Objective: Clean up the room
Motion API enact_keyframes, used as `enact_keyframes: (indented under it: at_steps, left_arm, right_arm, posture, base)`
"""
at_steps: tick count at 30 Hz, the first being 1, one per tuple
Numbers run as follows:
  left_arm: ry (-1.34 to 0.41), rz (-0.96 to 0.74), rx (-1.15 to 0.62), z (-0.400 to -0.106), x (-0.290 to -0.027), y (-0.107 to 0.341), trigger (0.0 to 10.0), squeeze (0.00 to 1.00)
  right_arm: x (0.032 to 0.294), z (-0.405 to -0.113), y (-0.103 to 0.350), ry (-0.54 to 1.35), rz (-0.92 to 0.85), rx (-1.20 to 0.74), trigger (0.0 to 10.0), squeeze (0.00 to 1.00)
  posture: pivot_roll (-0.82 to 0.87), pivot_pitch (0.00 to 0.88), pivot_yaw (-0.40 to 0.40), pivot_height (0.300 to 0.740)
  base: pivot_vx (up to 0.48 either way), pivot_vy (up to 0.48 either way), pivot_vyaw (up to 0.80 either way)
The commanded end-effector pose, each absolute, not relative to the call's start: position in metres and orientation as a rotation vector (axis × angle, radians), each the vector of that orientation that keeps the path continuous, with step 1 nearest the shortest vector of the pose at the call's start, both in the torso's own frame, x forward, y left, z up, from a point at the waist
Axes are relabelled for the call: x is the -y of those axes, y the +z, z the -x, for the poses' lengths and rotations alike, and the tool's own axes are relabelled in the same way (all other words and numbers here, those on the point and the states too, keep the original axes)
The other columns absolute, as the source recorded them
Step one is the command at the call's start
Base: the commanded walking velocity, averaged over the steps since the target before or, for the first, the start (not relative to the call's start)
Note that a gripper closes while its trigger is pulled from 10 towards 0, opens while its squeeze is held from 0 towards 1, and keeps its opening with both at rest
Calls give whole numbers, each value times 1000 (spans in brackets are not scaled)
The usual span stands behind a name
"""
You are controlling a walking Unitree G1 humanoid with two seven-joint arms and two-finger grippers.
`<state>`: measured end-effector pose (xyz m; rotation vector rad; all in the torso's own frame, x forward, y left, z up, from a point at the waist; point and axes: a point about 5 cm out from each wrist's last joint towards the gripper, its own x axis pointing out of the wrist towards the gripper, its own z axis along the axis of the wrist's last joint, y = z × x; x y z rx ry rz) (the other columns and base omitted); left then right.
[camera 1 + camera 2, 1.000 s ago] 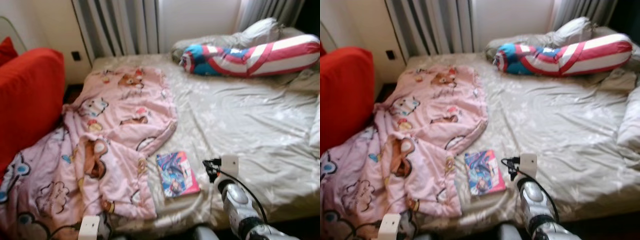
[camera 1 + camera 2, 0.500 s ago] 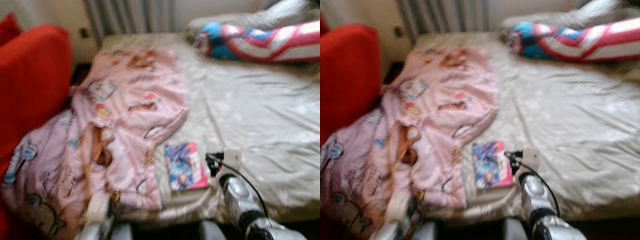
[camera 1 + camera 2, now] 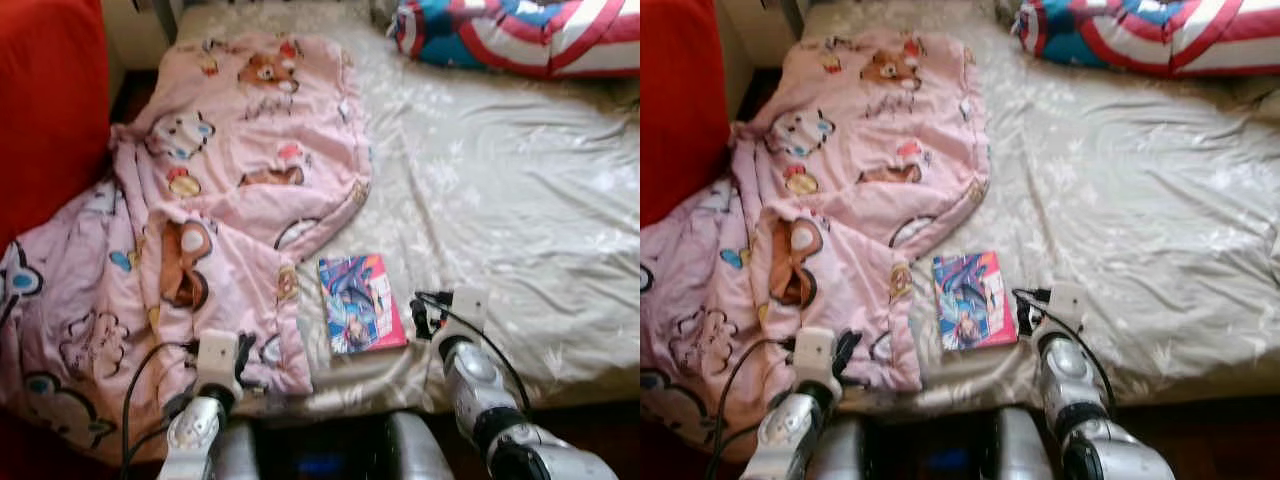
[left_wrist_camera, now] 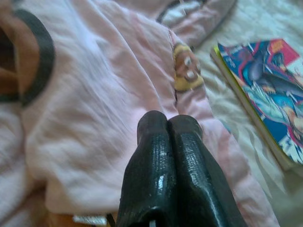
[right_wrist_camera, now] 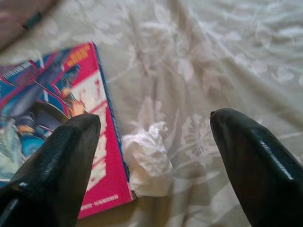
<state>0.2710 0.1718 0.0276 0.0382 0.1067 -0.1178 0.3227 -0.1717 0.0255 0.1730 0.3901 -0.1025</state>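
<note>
Jaws spread, right gripper (image 5: 156, 156) hovers over a crumpled tissue (image 5: 147, 161) (featherlight, soft; pinch its middle) beside a comic book (image 3: 360, 303); left gripper (image 4: 169, 124) pressed together.

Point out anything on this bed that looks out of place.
A crumpled white tissue lies on the sheet beside the comic book, between the open right gripper's fingers. The pink blanket is bunched up and slumps off the bed's edge.
</note>
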Motion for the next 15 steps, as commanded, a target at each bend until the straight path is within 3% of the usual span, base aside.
enact_keyframes:
  at_steps: [1,15]
  left_arm:
    - [-121,-22,-150,-261,-171,19,10000,0]
    - [-143,-35,-100,-250,-168,40,10000,0]
  right_arm:
    - [175,-319,20,-119,-185,-416,10000,0]
    - [172,-317,17,-110,-236,-464,10000,0]
  posture:
    - [69,334,-31,645]
    - [102,422,-20,645]
  base:
    - [0,0,0]
    - [0,0,0]
